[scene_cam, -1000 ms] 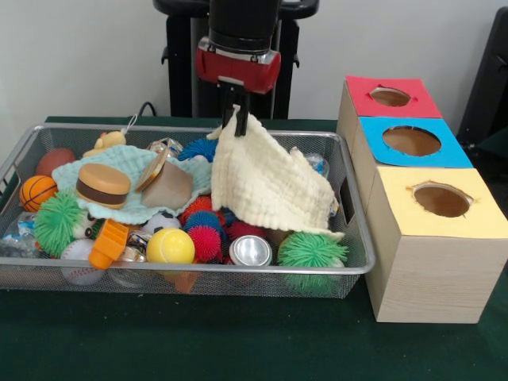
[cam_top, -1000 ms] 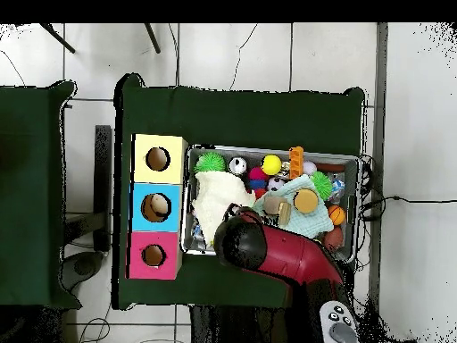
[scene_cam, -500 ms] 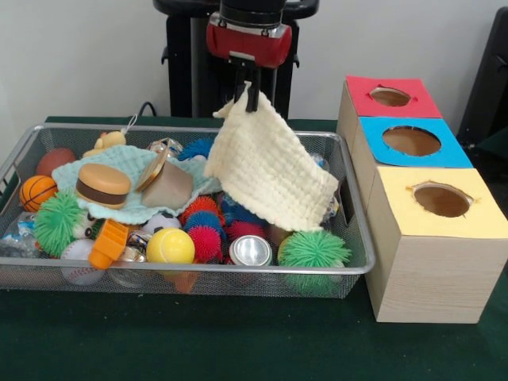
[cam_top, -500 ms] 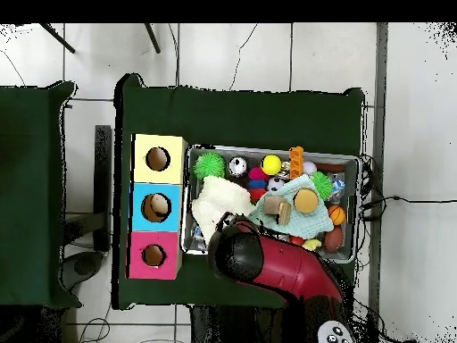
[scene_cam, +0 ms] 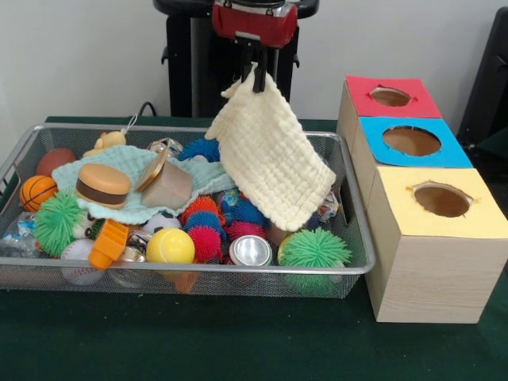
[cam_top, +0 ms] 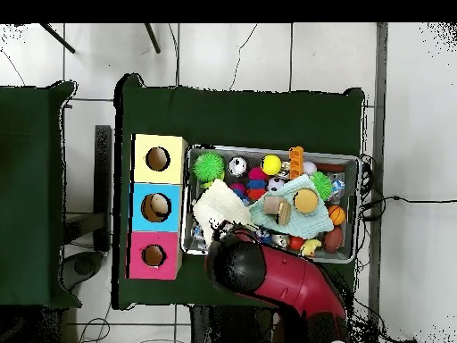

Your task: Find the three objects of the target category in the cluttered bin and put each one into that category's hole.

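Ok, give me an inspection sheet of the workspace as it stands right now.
Surface: dark green tablecloth; wire mesh bin and three-hole box on it.
Job's things: pale yellow cloth hangs by one corner from the gripper, lower edge draped over the toys. Holes: red, blue, yellow.
Clutter: mint cloth, toy burger, tan cup, spiky balls, yellow ball, mini basketball, baseball, can.
Gripper: shut on the cloth's corner, above the bin's far side.
Cables: one black cable behind the bin.
Surroundings: tiled floor, plain wall.
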{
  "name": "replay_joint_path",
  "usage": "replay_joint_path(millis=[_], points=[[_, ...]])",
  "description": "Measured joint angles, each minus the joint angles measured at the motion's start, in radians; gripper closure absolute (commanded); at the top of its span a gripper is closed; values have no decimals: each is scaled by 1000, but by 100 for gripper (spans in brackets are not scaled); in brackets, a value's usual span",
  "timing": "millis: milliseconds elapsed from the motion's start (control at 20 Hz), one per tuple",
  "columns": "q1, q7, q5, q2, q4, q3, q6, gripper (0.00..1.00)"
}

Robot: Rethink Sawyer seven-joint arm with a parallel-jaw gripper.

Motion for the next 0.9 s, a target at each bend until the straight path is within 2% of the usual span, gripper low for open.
replay_joint_path(millis=[400, 900], points=[[-105, 0, 1, -43, 39, 48, 19, 100], [-276, 0, 0, -78, 72, 124, 32, 100]])
